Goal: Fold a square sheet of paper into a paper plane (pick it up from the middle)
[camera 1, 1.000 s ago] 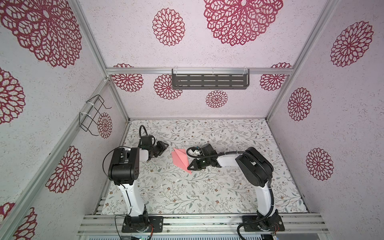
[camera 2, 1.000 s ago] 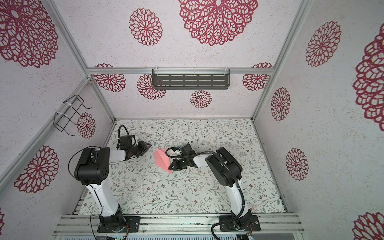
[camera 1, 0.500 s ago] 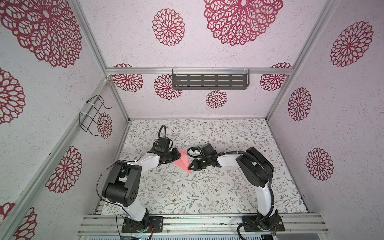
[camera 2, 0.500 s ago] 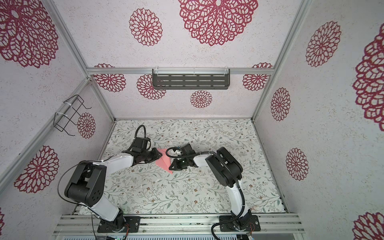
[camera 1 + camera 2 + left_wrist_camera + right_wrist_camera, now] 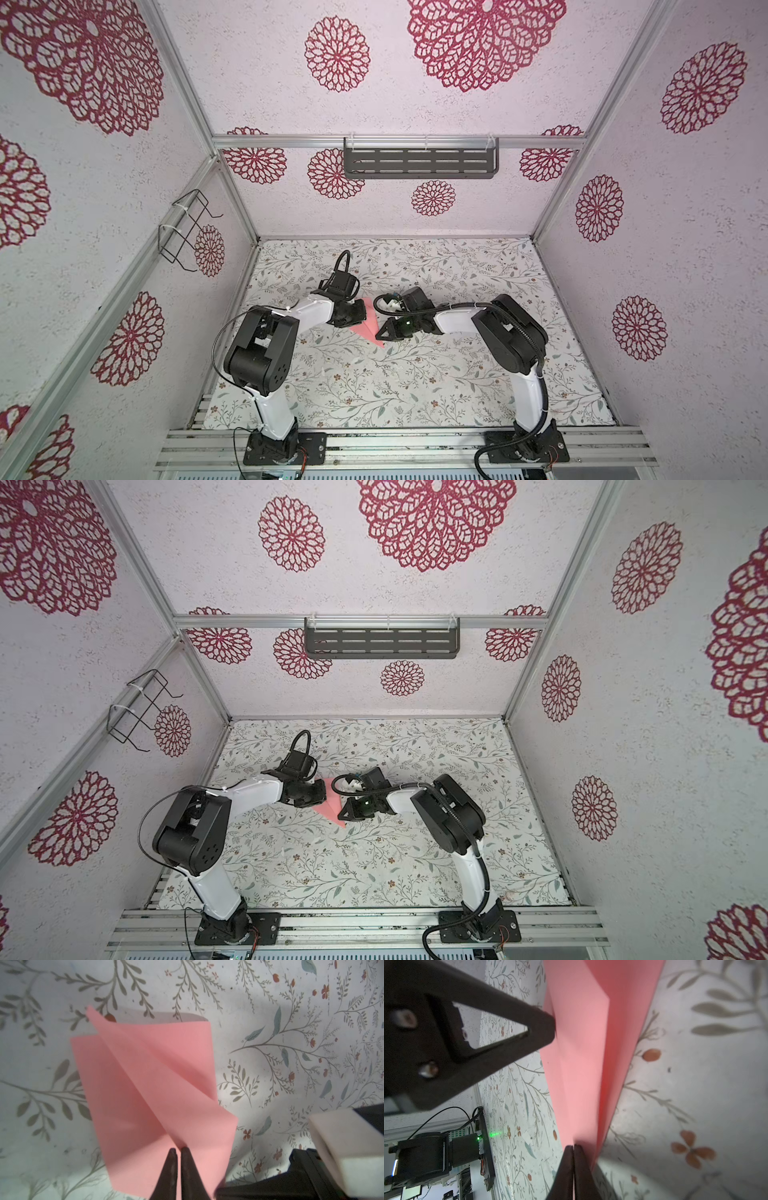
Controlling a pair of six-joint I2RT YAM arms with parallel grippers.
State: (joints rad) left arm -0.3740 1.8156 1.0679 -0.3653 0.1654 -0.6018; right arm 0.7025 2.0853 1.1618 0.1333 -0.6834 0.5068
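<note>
- Pinching a raised fold of the creased salmon-pink sheet of paper [image 5: 149, 1084], the left gripper [image 5: 178, 1152] has its jaws nearly together.
- The right gripper [image 5: 573, 1147] is clenched on the sheet's opposite edge.
- The sheet sits below centre in both top views, its pointed tip aimed lower right over the floral table [image 5: 374, 386].

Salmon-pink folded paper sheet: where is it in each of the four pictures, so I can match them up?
In a top view: salmon-pink folded paper sheet mid-table, between left gripper and right gripper.
In a top view: same place.
Left wrist view: fills the centre, reaching the left gripper.
Right wrist view: a band through the middle, reaching the right gripper.
Shared landmark: floral-print table cover, visible in all four.
</note>
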